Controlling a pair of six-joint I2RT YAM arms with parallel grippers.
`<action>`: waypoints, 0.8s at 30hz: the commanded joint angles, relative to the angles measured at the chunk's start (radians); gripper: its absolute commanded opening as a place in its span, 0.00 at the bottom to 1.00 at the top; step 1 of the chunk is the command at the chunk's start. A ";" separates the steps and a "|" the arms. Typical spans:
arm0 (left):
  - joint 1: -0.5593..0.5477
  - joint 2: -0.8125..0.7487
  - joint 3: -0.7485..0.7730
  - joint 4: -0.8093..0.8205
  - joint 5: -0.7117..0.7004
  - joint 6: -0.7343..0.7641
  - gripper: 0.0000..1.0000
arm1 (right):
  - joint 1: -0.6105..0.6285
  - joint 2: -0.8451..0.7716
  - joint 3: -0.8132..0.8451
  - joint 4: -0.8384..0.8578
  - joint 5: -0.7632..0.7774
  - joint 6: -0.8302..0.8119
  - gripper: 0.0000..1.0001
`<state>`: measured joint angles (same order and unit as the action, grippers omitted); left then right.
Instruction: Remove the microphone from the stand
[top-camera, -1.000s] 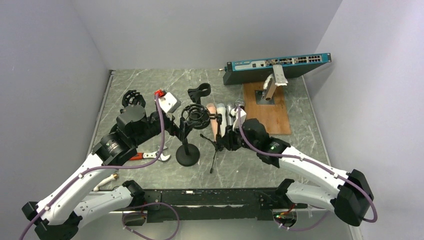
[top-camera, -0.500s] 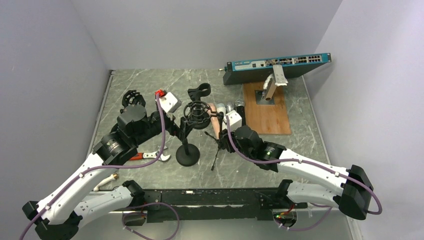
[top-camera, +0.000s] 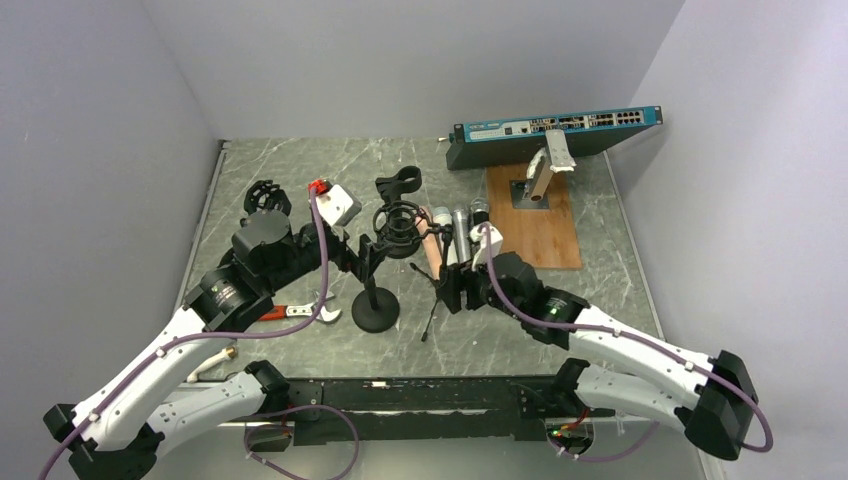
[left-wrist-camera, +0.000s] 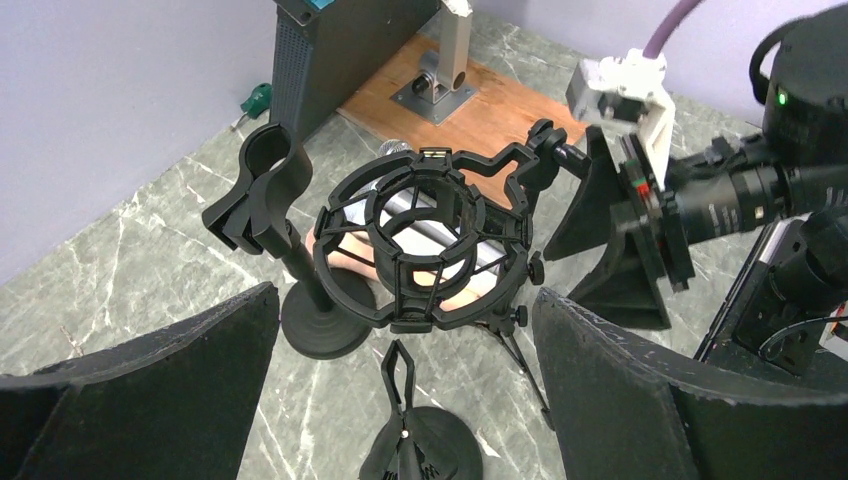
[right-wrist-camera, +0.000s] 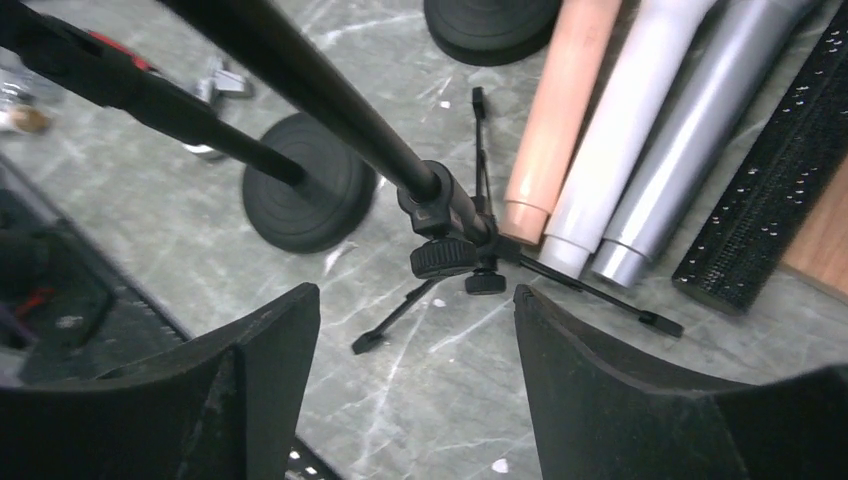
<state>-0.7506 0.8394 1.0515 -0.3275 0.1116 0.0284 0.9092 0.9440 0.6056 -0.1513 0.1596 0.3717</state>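
Only the right wrist view shows the microphones (right-wrist-camera: 640, 120) up close. They lie flat on the worktop (right-wrist-camera: 450, 400), close side by side, just beyond the tripod stand (right-wrist-camera: 440, 215). The right tool (right-wrist-camera: 415, 300) stands partly open, its fingers framing that stand's hub and closed on nothing. The left wrist view looks through the ring of the shock mount (left-wrist-camera: 430, 158), just ahead of the left tool (left-wrist-camera: 405, 295), which is spread wide and holds nothing. From above, bare worktop lies along the left edge. A round-base stand (top-camera: 375, 312) crowds the tripod's left, and a wooden board (top-camera: 545, 235) lies right of the row. The microphones' long axes run near to far, heads toward the back wall.
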 joint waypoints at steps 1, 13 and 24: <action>-0.004 -0.023 0.034 0.018 0.006 -0.016 0.99 | -0.132 -0.063 -0.022 0.040 -0.240 0.108 0.74; -0.004 -0.031 0.034 0.016 0.002 -0.014 0.99 | -0.418 0.123 -0.046 0.332 -0.911 0.374 0.55; -0.006 -0.027 0.035 0.015 -0.001 -0.011 0.99 | -0.431 0.215 -0.019 0.366 -0.899 0.374 0.40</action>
<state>-0.7509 0.8204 1.0515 -0.3271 0.1101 0.0223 0.4835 1.1549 0.5598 0.1547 -0.7097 0.7498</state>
